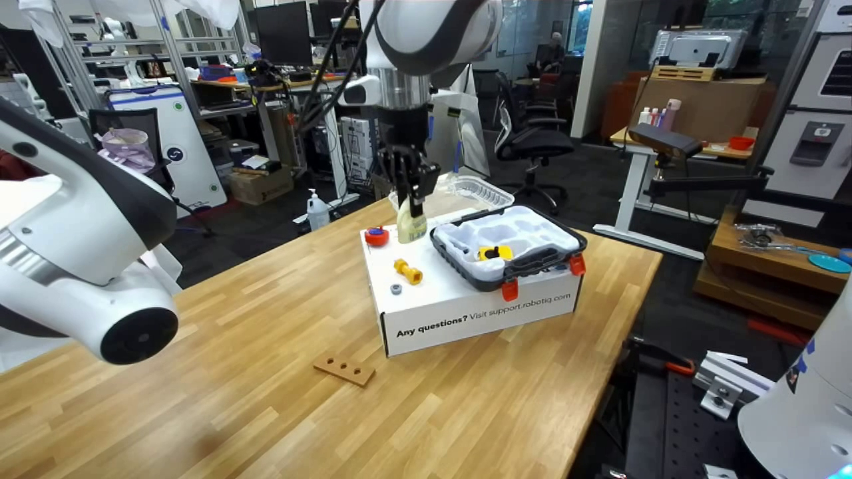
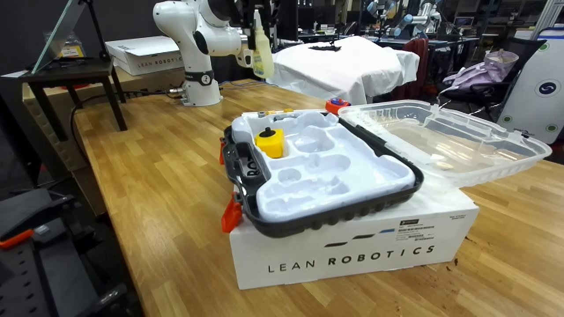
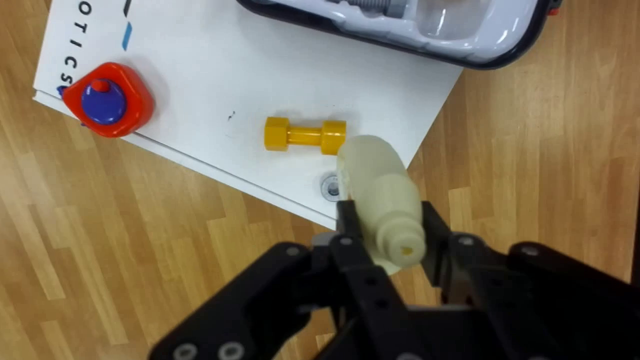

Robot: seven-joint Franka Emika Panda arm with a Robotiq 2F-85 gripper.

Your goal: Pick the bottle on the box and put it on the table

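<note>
The pale cream-yellow bottle (image 1: pixel 411 226) is held in my gripper (image 1: pixel 414 194), with a finger on each side of it. In the wrist view the bottle (image 3: pixel 382 185) points its nozzle back toward the gripper (image 3: pixel 387 220), and its base overlaps the white box's corner. In an exterior view the bottle (image 2: pixel 263 55) hangs nozzle up, slightly tilted, higher than the box (image 2: pixel 352 257) and clear of any surface. The white box also shows in an exterior view (image 1: pixel 479 324) and the wrist view (image 3: pixel 210 100). It lies on the light wooden table (image 1: pixel 233 372).
An open case (image 2: pixel 317 167) with a clear lid (image 2: pixel 449 136) sits on the box. A red-blue piece (image 3: pixel 107 100), a yellow bolt-like piece (image 3: pixel 305 136) and a grey ring (image 3: pixel 330 188) lie there too. A holed wooden strip (image 1: pixel 344 370) lies on the table. Another robot arm (image 1: pixel 80 253) hangs over the table.
</note>
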